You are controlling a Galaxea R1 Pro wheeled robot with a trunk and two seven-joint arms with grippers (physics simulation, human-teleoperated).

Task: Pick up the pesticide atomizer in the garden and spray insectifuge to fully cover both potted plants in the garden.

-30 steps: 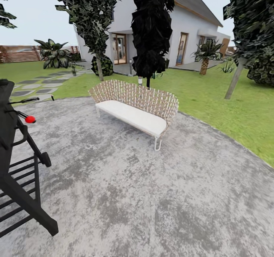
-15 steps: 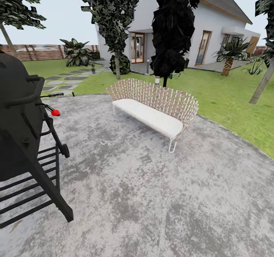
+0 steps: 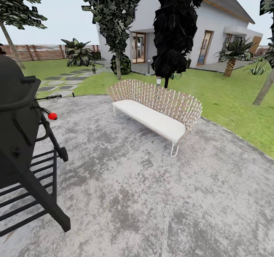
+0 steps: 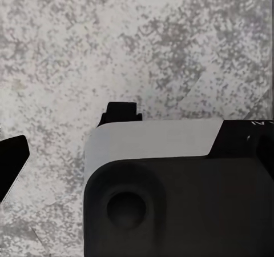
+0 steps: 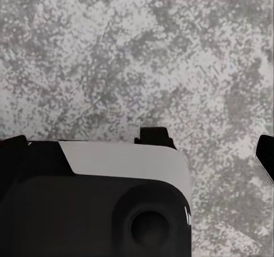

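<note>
The garden lawn (image 3: 228,97) lies beyond the grey speckled patio (image 3: 144,196) I stand on. Grey and white stepping stones (image 3: 57,83) lead toward a brown slatted fence (image 3: 42,52). The pesticide atomizer is out of view, but a small potted plant stands by the stepping stones. My left gripper (image 4: 65,137) hangs open over the patio surface with nothing between its black fingertips (image 4: 123,109). My right gripper (image 5: 210,145) is likewise open and empty above the same paving, one fingertip (image 5: 154,136) showing dark against the stone.
A black barbecue grill (image 3: 19,135) with a red knob (image 3: 52,116) stands close at the left. A woven bench with a white cushion (image 3: 156,110) sits ahead. Trees (image 3: 114,24), a striped-leaf palm (image 3: 78,53) and a white house (image 3: 213,32) lie beyond.
The whole head view has swung left over the second, so the grill fills more of the left and the bench sits further right; since half a second ago it shifted only slightly.
</note>
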